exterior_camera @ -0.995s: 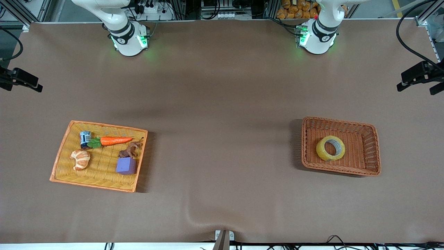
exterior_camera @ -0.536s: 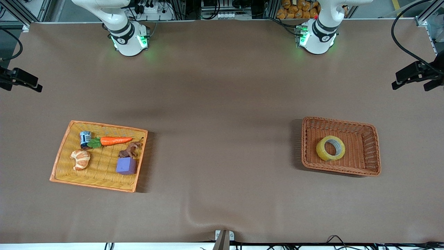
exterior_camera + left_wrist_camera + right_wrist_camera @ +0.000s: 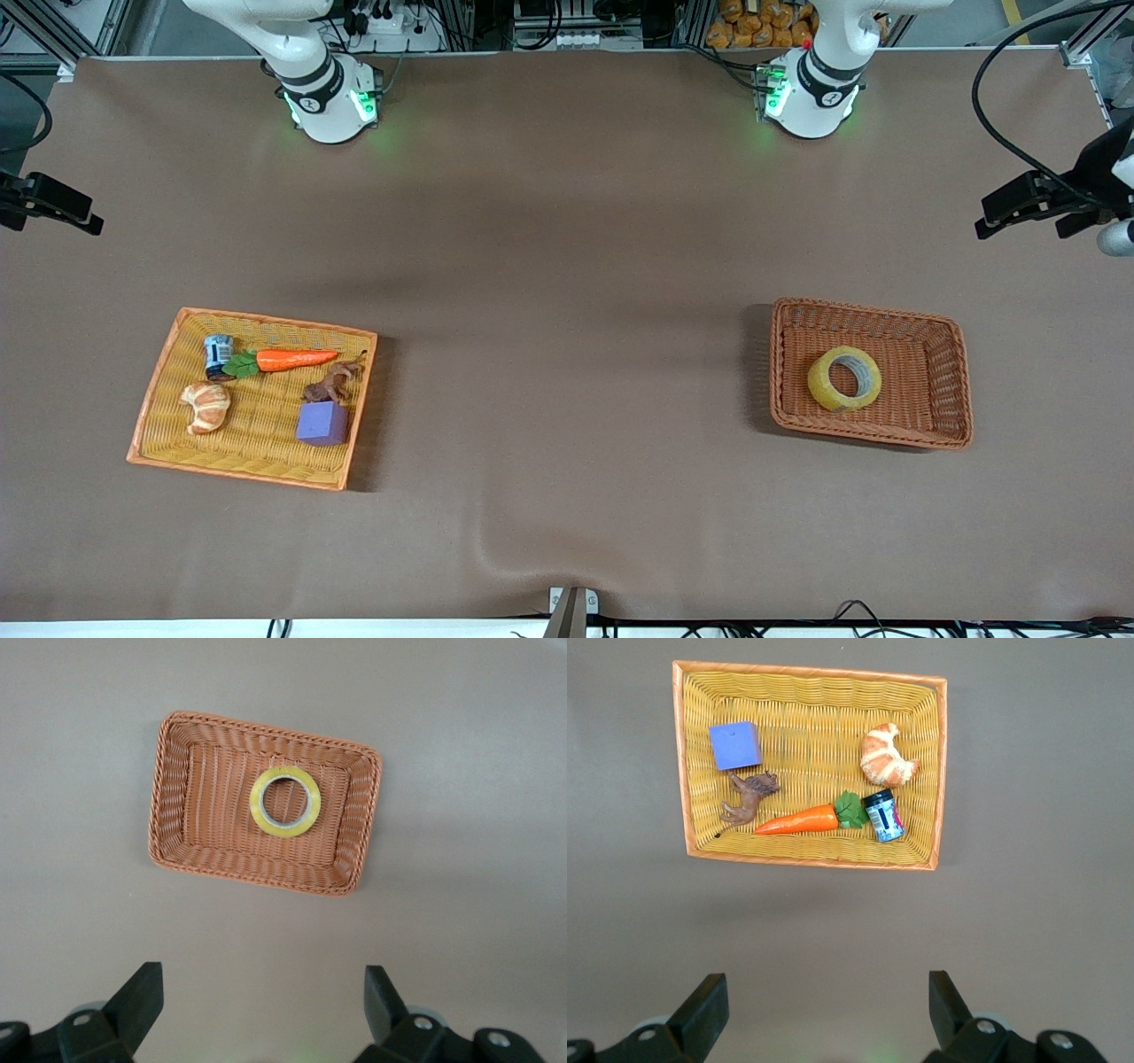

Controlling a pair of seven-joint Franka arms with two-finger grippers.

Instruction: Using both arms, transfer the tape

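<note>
Lying flat in the brown basket (image 3: 948,372), the tape (image 3: 844,378) is below the left end effector (image 3: 263,1014), a good way down. That end effector hangs high over the surface (image 3: 567,266) at the left arm's end, its two fingers (image 3: 137,1001) spread wide with nothing between them. The right end effector (image 3: 824,1010) hangs high at the right arm's end, fingers also wide apart and empty. Below it sits the yellow basket (image 3: 926,753) with a croissant (image 3: 888,756), a carrot (image 3: 799,820), a small jar (image 3: 883,814), a purple block (image 3: 735,745) and a brown toy animal (image 3: 749,795).
</note>
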